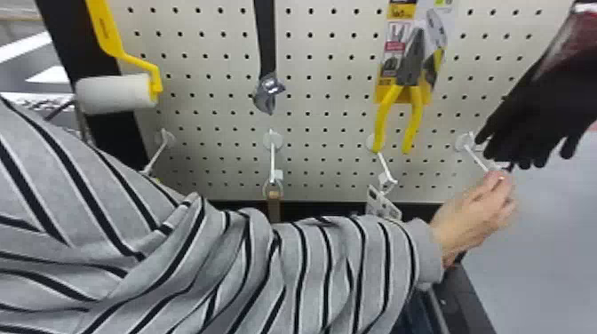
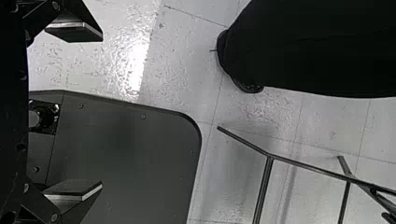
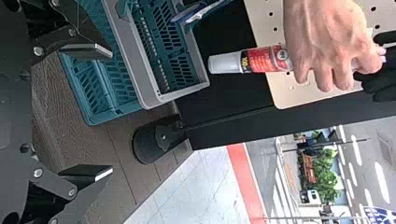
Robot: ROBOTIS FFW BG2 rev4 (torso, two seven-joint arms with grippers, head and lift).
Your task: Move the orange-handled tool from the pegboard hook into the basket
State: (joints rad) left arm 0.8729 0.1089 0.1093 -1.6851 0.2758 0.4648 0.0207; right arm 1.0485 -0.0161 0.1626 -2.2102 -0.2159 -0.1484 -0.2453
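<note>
Pegboard (image 1: 311, 133) behind, a hand (image 3: 324, 37) (person's), fingers curled.

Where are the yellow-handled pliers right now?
Head view, right of centre: the yellow-handled pliers hang handles down against the pegboard, between the black-shafted metal tool on their left and the black glove on their right.

Bright, even light washes the pegboard (image 1: 320, 115), and there's a glint off the wrench (image 1: 268, 91), while the gloves (image 1: 542, 102) sink so dark their creases seem lost. Left wrist view, hard glare streaks the floor (image 2: 137, 65); right wrist view, ceiling lights (image 3: 382, 181) blaze white.
</note>
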